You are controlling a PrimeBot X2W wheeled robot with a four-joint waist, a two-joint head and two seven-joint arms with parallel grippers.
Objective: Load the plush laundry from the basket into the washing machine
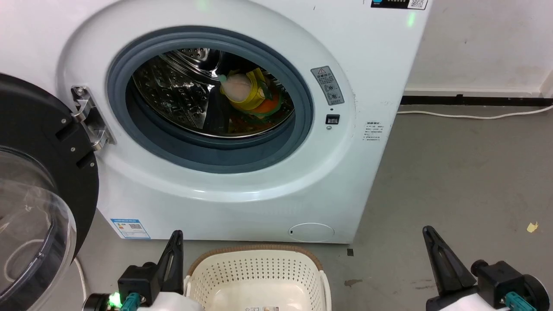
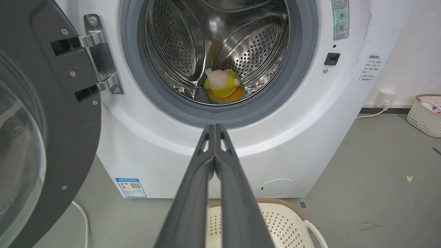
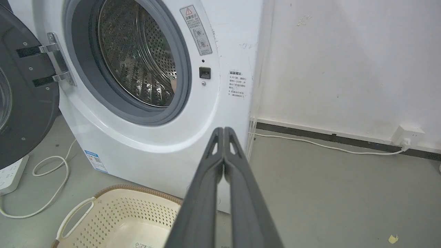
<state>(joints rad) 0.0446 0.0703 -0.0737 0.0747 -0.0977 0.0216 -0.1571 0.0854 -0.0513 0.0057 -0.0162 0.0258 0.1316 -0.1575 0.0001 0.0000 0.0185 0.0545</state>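
**One toy in the drum, two claws closed**

Nearest the robot are two claws. The left claw (image 2: 215, 129) has its two dark fingers pressed together along their length, closed on nothing. The right claw (image 3: 224, 130) is closed the same way, tip against tip. Both point up toward the washer and are well apart from each other.

Between them on the floor (image 1: 453, 172) stands one cream basket (image 1: 259, 270) with a brown rim. One label (image 1: 264, 308) shows on its bare bottom. The basket sits just in front of the washer's base.

Behind it is one white washing machine (image 1: 242, 203). Its single round door (image 1: 39, 129), black-rimmed with clear glass, is swung wide open to the left on one metal hinge (image 1: 88, 116). Low on the front panel are one blue sticker (image 1: 129, 227) and one round cover (image 1: 311, 232).

Inside the grey seal (image 1: 173, 147), one plush toy (image 1: 242, 88) lies on the bottom of the steel drum (image 2: 255, 51). Its pale pink head is up and its yellow and orange body is below.

Farther off, to the right of the machine, one white cable (image 1: 475, 115) runs along the foot of the wall to one socket (image 2: 385, 97). One small yellow scrap (image 1: 532, 226) lies on the floor. A second basket (image 2: 422, 119) stands by the wall at the far right, with small items inside that are too small to tell.
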